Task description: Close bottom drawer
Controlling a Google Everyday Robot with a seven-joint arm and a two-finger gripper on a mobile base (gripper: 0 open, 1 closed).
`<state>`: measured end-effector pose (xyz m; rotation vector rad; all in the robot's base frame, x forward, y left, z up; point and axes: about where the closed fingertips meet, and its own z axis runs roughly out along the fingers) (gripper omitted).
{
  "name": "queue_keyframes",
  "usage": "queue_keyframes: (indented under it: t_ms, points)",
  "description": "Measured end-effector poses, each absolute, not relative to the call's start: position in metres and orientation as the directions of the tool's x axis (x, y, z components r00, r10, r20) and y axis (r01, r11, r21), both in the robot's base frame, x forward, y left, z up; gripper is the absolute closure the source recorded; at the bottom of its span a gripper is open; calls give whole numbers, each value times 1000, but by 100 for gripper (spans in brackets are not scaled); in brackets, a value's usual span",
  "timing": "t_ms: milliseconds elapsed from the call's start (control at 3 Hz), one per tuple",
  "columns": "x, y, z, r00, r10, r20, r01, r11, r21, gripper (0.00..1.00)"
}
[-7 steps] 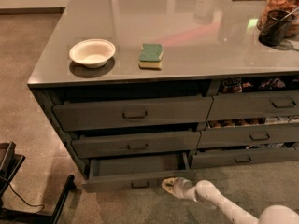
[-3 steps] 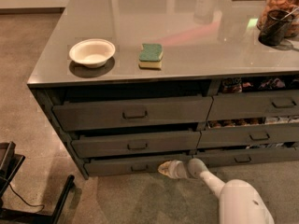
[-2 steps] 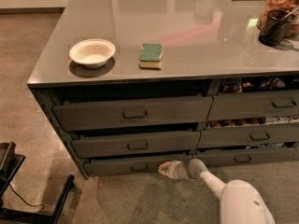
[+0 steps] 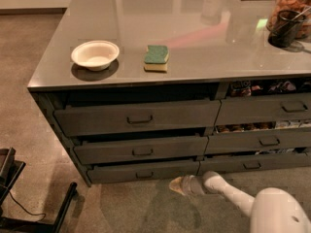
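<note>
The bottom drawer (image 4: 116,172) is the lowest wide dark grey one on the left of the cabinet, with a slim front and a small dark pull handle (image 4: 144,174). Its front sits pushed in, about level with the drawer above, and none of its inside shows. My gripper (image 4: 177,186) is low over the floor on its white arm (image 4: 228,193), just in front of and below the drawer's right end. A small gap separates it from the front panel.
A white bowl (image 4: 95,55) and a green-and-yellow sponge (image 4: 156,58) sit on the grey countertop (image 4: 204,47). The narrower drawers on the right (image 4: 262,140) stand slightly open with items showing. A black stand (image 4: 34,208) is at the lower left on the floor.
The bottom drawer stuck out 2.3 s ago and is now pushed in. My gripper went up against its front, then drew back slightly toward the floor.
</note>
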<state>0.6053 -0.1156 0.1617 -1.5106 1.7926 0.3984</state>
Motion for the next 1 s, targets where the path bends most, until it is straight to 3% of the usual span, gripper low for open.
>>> queue_keyframes:
  t_ms: [333,1000]
  points:
    - [579,-149,200,-103,-720,-686,-927,320,-197,100]
    - [551,-124,201,-98,-711,-696,-947,282,-155,58]
